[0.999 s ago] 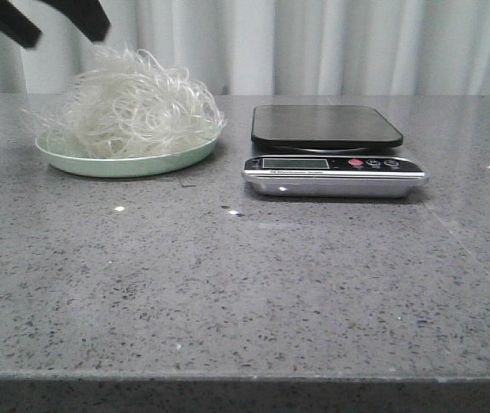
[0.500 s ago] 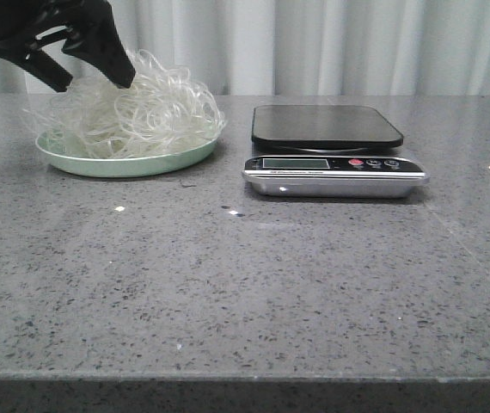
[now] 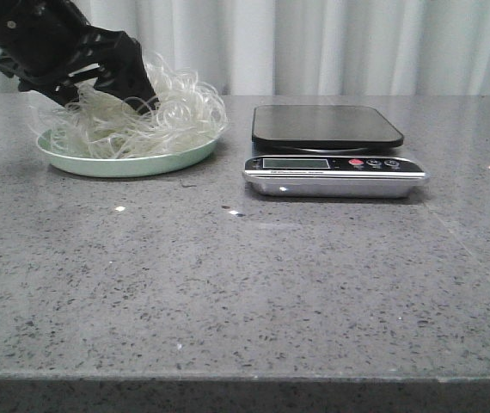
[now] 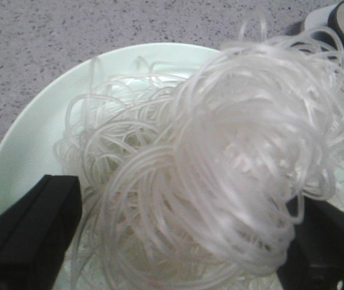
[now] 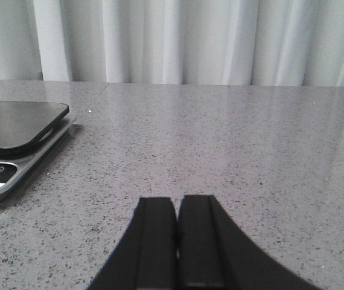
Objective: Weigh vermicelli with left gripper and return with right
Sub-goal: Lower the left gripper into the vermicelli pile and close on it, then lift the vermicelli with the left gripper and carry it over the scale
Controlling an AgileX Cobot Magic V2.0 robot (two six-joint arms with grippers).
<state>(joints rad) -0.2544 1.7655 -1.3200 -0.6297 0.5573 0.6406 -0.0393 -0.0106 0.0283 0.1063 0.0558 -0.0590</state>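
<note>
The vermicelli [image 3: 172,116], a fluffy wad of thin white strands, lies on the pale green plate [image 3: 125,165] at the back left. My black left gripper [image 3: 107,99] is down in the wad, open, with one finger on each side. In the left wrist view the fingers [image 4: 33,229] stand wide apart around the vermicelli [image 4: 232,151] over the plate [image 4: 33,133]. My right gripper [image 5: 177,208] is shut and empty, low over the bare table to the right of the scale; it does not show in the front view.
A kitchen scale [image 3: 327,126] with a black platform and a silver front panel stands to the right of the plate; it also shows in the right wrist view [image 5: 15,127]. The table is grey speckled stone. White curtains hang behind.
My left gripper has come down from above the plate into the vermicelli, pressing the wad lower. The scale and plate have not moved.
</note>
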